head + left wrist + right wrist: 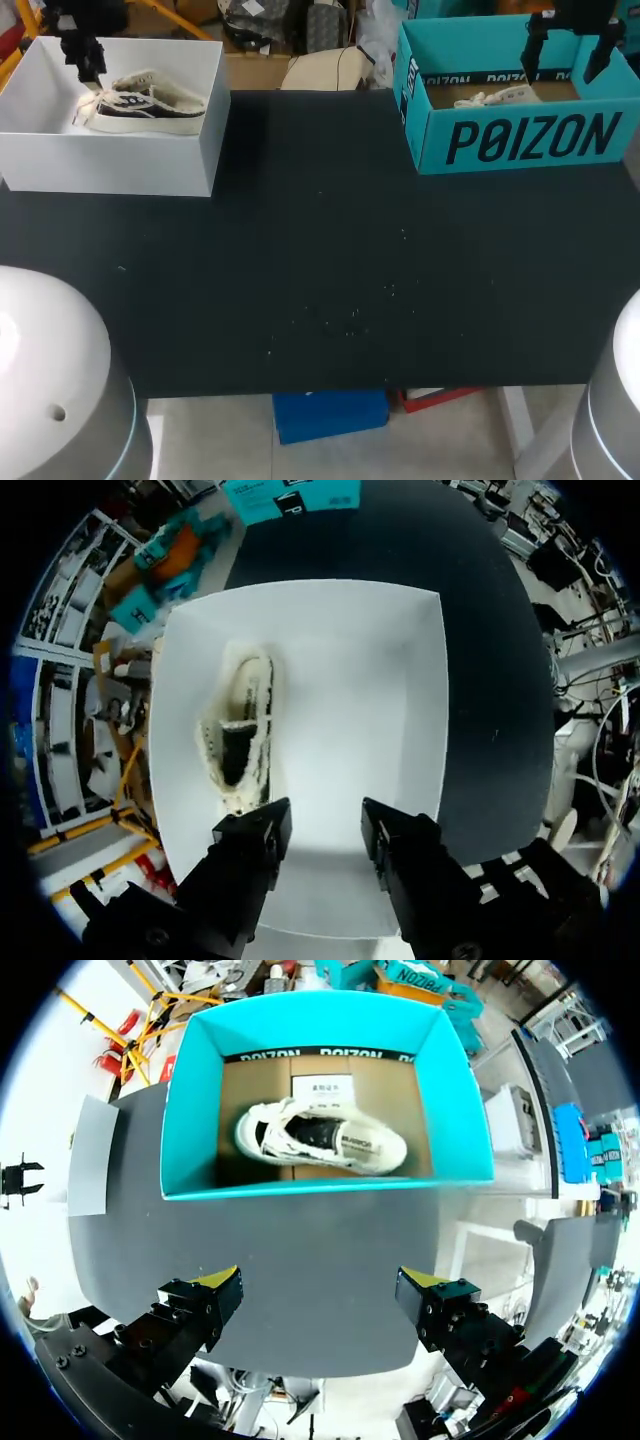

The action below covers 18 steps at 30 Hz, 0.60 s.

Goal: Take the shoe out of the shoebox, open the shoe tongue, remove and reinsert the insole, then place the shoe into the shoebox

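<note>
Two boxes in play at the far edge of the black table (320,280): a white box (110,160) on the far left, a teal box (520,140) on the far right, well apart with bare tabletop between them. Inside the white box sits a black-and-cream shoe (150,105), lying lengthwise left to right, opening facing up, untouched. Over to the wrist camera on that side: the left gripper (325,830) hangs above the white box (400,680), fingers (250,845) spread apart with only the white floor of the box between them, and the black-and-cream shoe (240,735) lies ahead of it, off toward one finger. From overhead the left gripper (85,60) shows dark above the far-left corner of that box. On the other side, a white shoe (500,97) just peeks over the teal box's near wall. The right gripper (320,1285) is up high, fingers (222,1282) wide open and holding nothing, yellow tips framing bare table just near of the teal box (320,1188). Ahead of it the white shoe (320,1140) rests on the brown cardboard floor, lengthwise left to right, a paper label (322,1087) just beyond it. From overhead the right gripper (567,50) hangs over the teal box.
</note>
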Motion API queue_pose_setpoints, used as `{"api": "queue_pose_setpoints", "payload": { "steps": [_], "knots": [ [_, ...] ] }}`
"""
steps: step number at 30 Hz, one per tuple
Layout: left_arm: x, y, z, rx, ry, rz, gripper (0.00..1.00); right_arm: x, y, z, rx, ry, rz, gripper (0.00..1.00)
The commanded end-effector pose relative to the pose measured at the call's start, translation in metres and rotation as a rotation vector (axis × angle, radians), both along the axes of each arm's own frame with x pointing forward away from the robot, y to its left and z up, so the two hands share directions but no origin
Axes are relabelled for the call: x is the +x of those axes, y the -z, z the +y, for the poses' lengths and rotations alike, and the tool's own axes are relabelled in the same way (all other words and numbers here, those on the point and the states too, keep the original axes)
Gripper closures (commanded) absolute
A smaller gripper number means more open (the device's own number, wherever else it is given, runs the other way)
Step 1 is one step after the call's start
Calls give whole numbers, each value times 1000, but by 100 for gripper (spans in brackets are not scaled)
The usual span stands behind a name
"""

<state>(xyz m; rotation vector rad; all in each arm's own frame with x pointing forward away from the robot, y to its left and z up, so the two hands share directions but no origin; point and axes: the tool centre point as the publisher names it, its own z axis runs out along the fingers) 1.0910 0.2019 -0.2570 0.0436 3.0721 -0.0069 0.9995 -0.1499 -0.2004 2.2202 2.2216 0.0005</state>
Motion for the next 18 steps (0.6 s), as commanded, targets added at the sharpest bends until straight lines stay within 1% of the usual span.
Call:
{"api": "queue_pose_setpoints", "payload": {
  "steps": [1, 4, 6, 11, 15, 17, 18],
  "knots": [
    [34, 25, -3, 44, 331, 36, 52, 0, 0, 0, 0, 0, 0, 0],
    [43, 37, -7, 51, 356, 18, 51, 0, 0, 0, 0, 0, 0, 0],
    [50, 44, -8, 51, 360, 20, 45, 0, 0, 0, 0, 0, 0, 0],
    [68, 61, -14, 60, 369, 14, 39, 0, 0, 0, 0, 0, 0, 0],
    [78, 74, -19, 50, 349, 26, 44, 0, 0, 0, 0, 0, 0, 0],
    [82, 82, -22, 31, 319, 39, 53, 0, 0, 0, 0, 0, 0, 0],
    [83, 85, -24, 26, 313, 40, 55, 0, 0, 0, 0, 0, 0, 0]
  ]
}}
